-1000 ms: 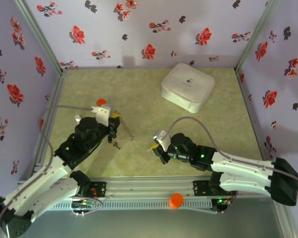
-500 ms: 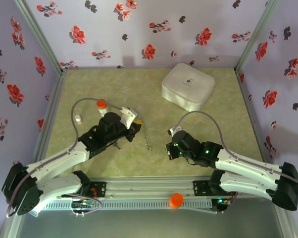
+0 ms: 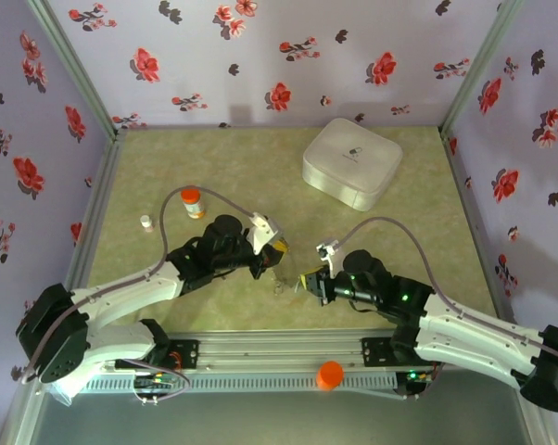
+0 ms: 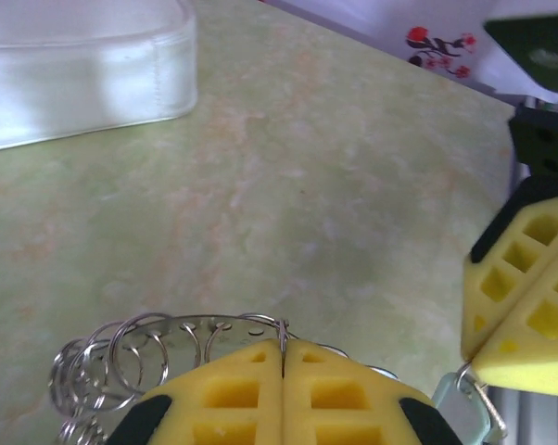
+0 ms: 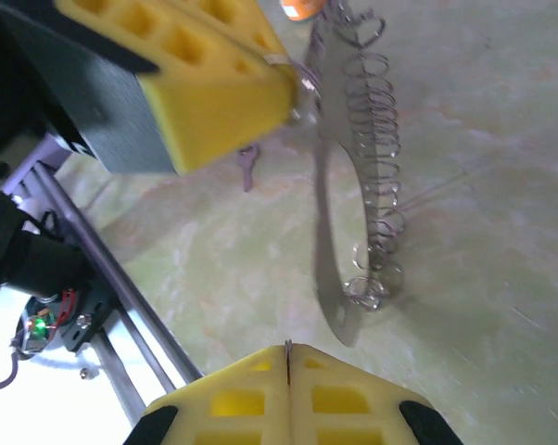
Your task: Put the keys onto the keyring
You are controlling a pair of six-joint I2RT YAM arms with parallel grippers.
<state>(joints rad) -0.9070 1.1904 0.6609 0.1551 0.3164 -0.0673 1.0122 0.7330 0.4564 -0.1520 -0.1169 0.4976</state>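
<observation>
My left gripper [image 4: 284, 371] has its yellow pads pressed fully together, and they pinch the keyring [image 5: 323, 213] at its upper end. From my right wrist camera the keyring looks like a thin strip of metal with a row of small wire rings along one side. It hangs down from the left pads over the table [image 4: 288, 185]. Whether its lower end touches the surface I cannot tell.

My right gripper [image 5: 287, 371] also has its pads closed together, with no gap between them. In the left wrist view a small flat piece of bright metal sticks out at the tip of these pads. This is the silver key [image 4: 462, 408], held tightly. The two grippers are near each other at the front middle of the table, tips turned toward one another, and the keyring is between them, just beside the right pads but not touching them.

A second key [image 5: 247, 169] lies flat on the table under the left gripper, apart from the keyring; it looks grey.

Further back stand the white box [image 3: 351, 163] and, well to the left, the orange-capped vial [image 3: 193, 200].
</observation>
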